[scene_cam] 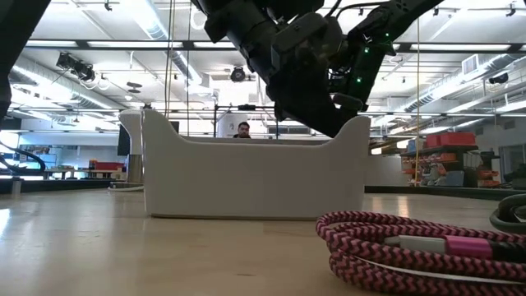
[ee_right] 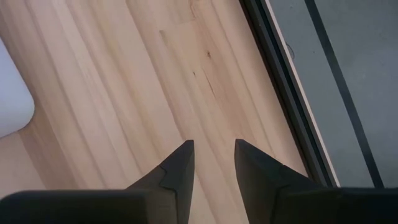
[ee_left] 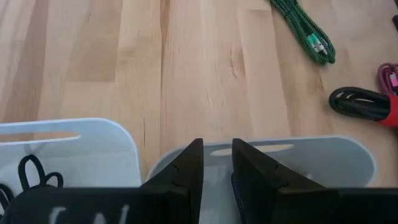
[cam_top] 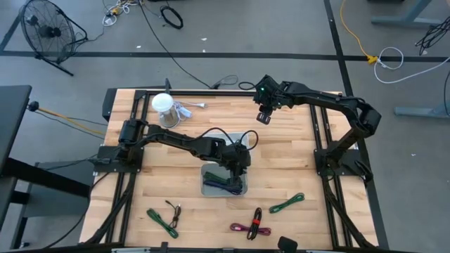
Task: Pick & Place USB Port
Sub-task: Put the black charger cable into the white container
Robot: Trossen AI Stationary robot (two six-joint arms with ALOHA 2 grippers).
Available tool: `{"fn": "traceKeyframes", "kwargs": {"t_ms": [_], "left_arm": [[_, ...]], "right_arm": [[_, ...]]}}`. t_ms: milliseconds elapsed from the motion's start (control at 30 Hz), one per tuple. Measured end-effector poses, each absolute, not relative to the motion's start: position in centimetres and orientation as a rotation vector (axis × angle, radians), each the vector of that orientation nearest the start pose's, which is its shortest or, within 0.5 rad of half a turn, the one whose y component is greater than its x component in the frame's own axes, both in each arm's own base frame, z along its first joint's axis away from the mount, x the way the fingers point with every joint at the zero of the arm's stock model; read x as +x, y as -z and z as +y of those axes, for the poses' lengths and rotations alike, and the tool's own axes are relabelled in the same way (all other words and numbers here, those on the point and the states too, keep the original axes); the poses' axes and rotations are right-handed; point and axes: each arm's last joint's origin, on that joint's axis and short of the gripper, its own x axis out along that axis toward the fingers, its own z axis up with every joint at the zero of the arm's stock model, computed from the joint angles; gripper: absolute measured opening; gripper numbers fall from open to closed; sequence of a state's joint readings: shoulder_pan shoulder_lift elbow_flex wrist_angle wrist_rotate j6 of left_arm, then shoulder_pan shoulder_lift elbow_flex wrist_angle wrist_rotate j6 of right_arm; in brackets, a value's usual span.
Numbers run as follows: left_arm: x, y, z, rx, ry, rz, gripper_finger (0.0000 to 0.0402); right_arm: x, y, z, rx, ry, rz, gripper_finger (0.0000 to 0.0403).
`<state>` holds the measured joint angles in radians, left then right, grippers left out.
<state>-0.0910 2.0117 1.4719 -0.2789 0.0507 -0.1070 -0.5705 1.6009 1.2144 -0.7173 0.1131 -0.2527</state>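
Your wooden worktop (cam_top: pixel 281 176) held scattered cables, left gripper (ee_left: pixel 216 163) hovered over the grey bin (cam_top: pixel 204 173), fingers slightly apart, right gripper (ee_right: pixel 214 158) waited near the back, fingers apart, holding nothing.

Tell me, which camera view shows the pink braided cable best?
The low view: the pink braided cable lies coiled close to the camera. The high view shows it small, near the table's front edge. The left wrist view catches only an end. The right wrist view misses it.

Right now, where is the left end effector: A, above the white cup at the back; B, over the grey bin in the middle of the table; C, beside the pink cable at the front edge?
B: the left end effector hangs over the grey bin.
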Motion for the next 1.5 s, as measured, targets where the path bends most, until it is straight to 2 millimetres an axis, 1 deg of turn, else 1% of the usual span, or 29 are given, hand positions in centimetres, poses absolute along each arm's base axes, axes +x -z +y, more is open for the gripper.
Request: {"fn": "traceKeyframes", "kwargs": {"t_ms": [267, 367, 433, 533, 633, 733, 767, 933, 1133, 1267, 1500], "left_arm": [[43.8, -19.9, -4.3, -0.086, 0.092, 0.814, 0.0087], [43.3, -20.2, -4.7, -0.058, 0.108, 0.840, 0.0087], [42.6, -20.7, -5.0, -0.042, 0.113, 0.878, 0.0087], [41.3, -22.4, -5.5, -0.035, 0.122, 0.910, 0.0087], [39.5, -24.3, -6.2, -0.023, 0.133, 0.958, 0.0087], [36.9, -25.7, -7.2, -0.005, 0.138, 1.065, 0.0087], [36.1, -25.9, -7.6, -0.018, 0.127, 1.116, 0.0087], [32.6, -27.0, -9.3, -0.181, -0.026, 1.302, 0.0087], [30.3, -26.8, -12.3, -0.367, -0.231, 1.407, 0.0087], [28.9, -26.7, -14.5, -0.487, -0.361, 1.423, 0.0087], [27.0, -26.7, -17.8, -0.707, -0.620, 1.310, 0.0087]], "right_arm": [[26.8, -24.4, -17.6, 0.044, 0.472, 1.157, 0.0116], [26.8, -24.4, -17.6, 0.047, 0.474, 1.158, 0.0116], [26.8, -24.4, -17.6, 0.055, 0.476, 1.160, 0.0116], [26.8, -24.4, -17.6, 0.062, 0.479, 1.163, 0.0116], [26.7, -24.4, -17.5, 0.069, 0.480, 1.168, 0.0116], [26.5, -24.3, -17.4, 0.081, 0.479, 1.188, 0.0116], [26.5, -24.3, -17.4, 0.087, 0.481, 1.193, 0.0116], [26.4, -24.2, -17.3, 0.108, 0.490, 1.201, 0.0116], [26.5, -24.2, -17.3, 0.116, 0.485, 1.190, 0.0116], [26.6, -24.3, -17.3, 0.106, 0.466, 1.179, 0.0116], [26.6, -24.3, -17.3, 0.098, 0.461, 1.180, 0.0116]]}}
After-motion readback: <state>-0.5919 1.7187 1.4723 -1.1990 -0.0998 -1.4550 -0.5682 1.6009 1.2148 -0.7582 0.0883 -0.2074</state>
